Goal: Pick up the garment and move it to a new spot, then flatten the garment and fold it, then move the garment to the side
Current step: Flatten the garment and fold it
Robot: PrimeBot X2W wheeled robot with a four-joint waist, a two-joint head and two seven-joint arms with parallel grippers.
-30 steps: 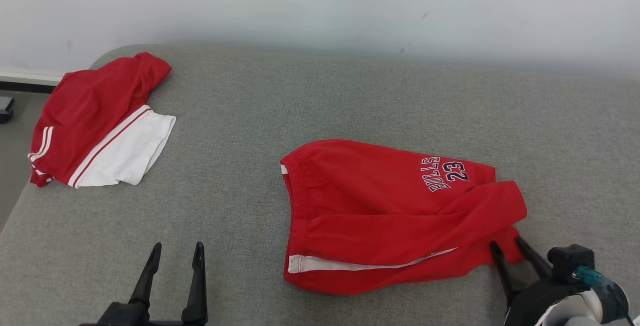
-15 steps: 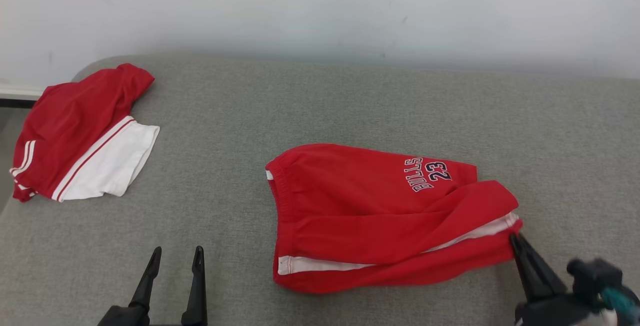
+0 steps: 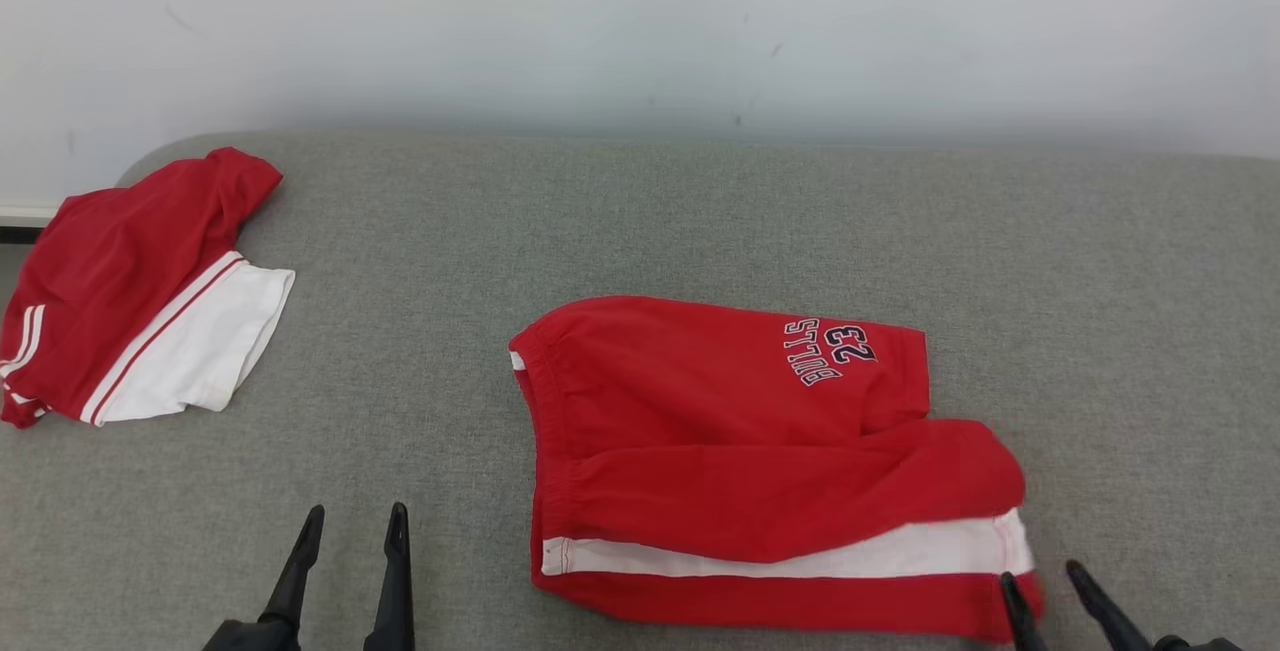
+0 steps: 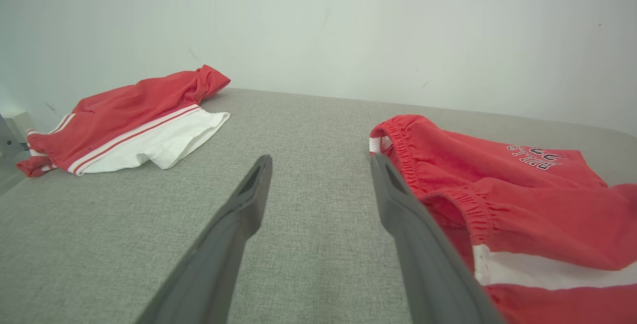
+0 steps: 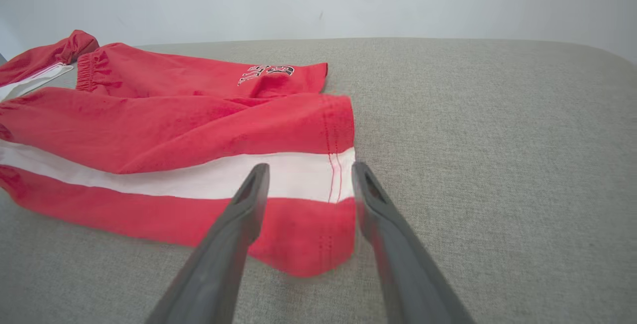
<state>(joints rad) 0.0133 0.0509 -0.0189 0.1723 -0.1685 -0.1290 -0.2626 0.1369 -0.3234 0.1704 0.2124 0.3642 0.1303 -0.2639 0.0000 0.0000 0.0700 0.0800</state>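
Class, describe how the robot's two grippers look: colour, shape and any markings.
The left gripper and right gripper look alike: each has two long, slim, matte dark fingers tapering to blunt tips, with a shallow recess near each tip. Their surfaces are plain.

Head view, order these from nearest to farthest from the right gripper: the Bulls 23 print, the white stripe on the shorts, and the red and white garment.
1. white stripe, its end just up and left of the right gripper.
2. Bulls 23 print, farther back and to the left.
3. red and white garment, at the far left.
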